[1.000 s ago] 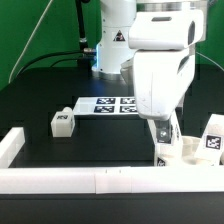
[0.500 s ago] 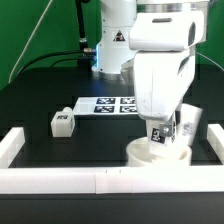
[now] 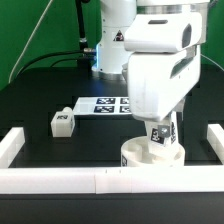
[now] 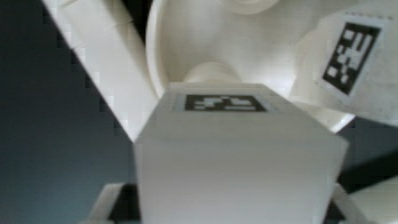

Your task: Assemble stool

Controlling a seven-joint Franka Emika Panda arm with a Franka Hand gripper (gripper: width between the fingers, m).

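My gripper (image 3: 160, 138) is shut on a white blocky leg (image 4: 240, 150) with a tag on its end. The fingers (image 4: 128, 200) press both its sides, and the gripper's midpoint in the wrist view (image 4: 237, 203) lies on the leg. The leg stands over the round white seat disc (image 3: 140, 157), near the front rail. The wrist view shows the seat (image 4: 196, 40) behind the leg and another tagged leg (image 4: 356, 55) beside it. I cannot tell whether the held leg touches the seat. A loose leg (image 3: 63, 121) lies on the black table at the exterior view's left.
The marker board (image 3: 105, 104) lies behind the seat. The long white rail (image 3: 90, 181) runs along the front, with raised ends at the exterior view's left (image 3: 10, 146) and right (image 3: 213, 140). The arm's body (image 3: 160, 70) hides the table behind it.
The seat disc has moved toward the exterior view's left. The tagged leg seen at the right edge earlier now sits mostly behind the gripper.
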